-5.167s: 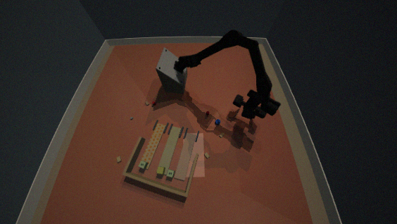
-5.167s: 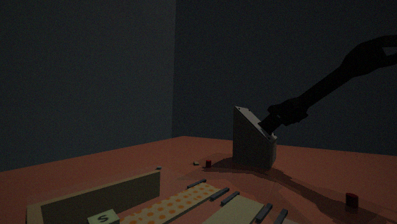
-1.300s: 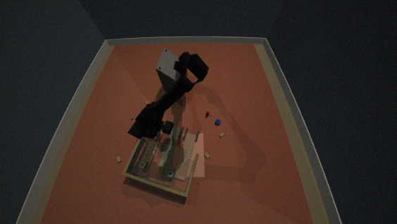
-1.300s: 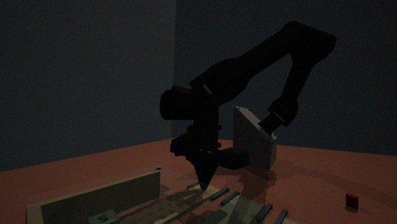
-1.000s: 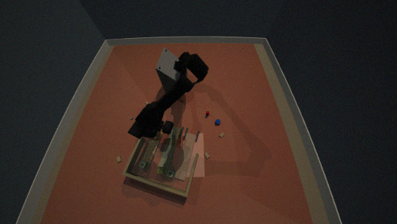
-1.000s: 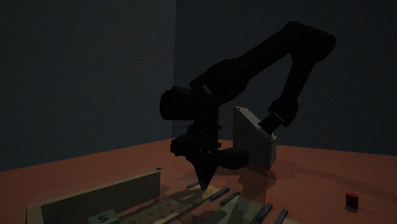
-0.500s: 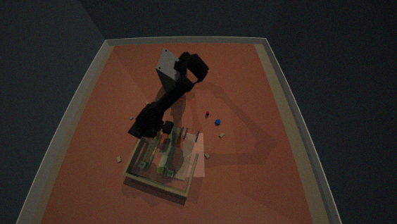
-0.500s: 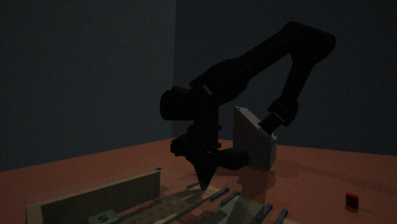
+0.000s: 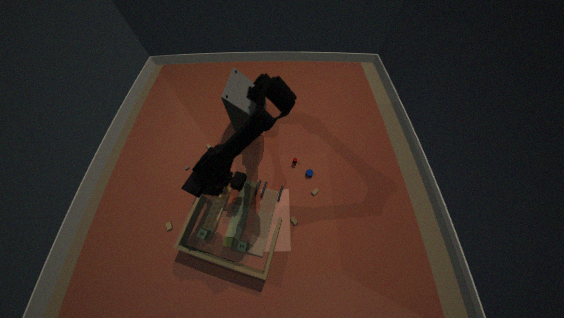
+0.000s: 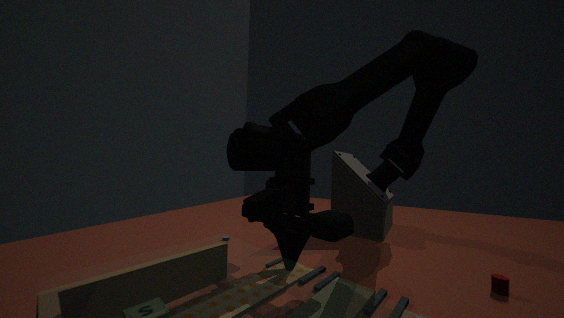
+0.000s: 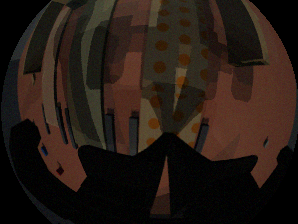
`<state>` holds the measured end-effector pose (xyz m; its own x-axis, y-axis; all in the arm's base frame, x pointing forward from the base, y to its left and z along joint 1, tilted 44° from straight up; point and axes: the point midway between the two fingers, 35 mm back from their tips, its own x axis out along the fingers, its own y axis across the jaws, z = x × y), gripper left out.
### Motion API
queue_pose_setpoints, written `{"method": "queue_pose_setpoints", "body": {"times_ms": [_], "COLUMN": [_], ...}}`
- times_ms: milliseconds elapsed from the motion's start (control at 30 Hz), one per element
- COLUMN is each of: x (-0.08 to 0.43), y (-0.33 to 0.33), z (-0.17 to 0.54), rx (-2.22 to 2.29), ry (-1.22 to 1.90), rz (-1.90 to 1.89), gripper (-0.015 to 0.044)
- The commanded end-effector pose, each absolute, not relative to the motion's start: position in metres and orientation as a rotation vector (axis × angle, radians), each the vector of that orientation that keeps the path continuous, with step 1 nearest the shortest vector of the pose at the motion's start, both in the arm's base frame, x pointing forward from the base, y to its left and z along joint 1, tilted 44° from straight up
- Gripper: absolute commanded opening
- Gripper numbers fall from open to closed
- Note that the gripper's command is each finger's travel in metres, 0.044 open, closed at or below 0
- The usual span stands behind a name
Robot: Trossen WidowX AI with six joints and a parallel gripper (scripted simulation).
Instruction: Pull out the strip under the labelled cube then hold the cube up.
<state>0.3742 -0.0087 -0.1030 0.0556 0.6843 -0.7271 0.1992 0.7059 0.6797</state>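
Observation:
My gripper [image 10: 290, 268] [image 11: 168, 136] is shut and empty, pointing down, its tips at the near end of the orange-dotted strip [image 9: 214, 214] [image 10: 239, 296] [image 11: 161, 45]. Whether they touch it is unclear. A green cube [image 9: 202, 233] [image 10: 145, 308] marked S is at that strip's far end. A green patterned strip [image 9: 242, 212] [image 10: 336, 301] [image 11: 80, 60] lies beside it. Another labelled cube [image 9: 242, 246] is near the patterned strip's far end, its mark too small to read; a yellowish-green block [image 9: 229, 241] is beside it. A pale strip [image 9: 266, 212] [image 11: 49, 80] lies farther across.
A low wooden wall [image 9: 220, 261] [image 10: 145, 274] borders the strips on three sides. Short dark guide bars [image 10: 326, 281] [image 11: 133, 135] stand at the strips' near ends. A red cylinder [image 9: 295, 160] [image 10: 500, 285], a blue disc [image 9: 309, 173] and several small tan blocks [image 9: 315, 192] lie around.

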Motion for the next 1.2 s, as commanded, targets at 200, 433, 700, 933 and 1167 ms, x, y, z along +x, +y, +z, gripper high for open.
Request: {"method": "queue_pose_setpoints", "body": {"times_ms": [200, 433, 700, 933, 1167], "x": [0.369, 0.358, 0.346, 0.335, 0.325], "y": [-0.006, -0.004, -0.002, 0.0, 0.002], "z": [-0.104, -0.103, -0.103, -0.102, -0.102], "rx": [0.765, 0.765, 0.765, 0.765, 0.766], "ry": [1.505, 1.506, 1.506, 1.507, 1.507], "rz": [0.429, 0.429, 0.429, 0.429, 0.429], "gripper": [0.0, 0.0, 0.0, 0.0, 0.0]}}
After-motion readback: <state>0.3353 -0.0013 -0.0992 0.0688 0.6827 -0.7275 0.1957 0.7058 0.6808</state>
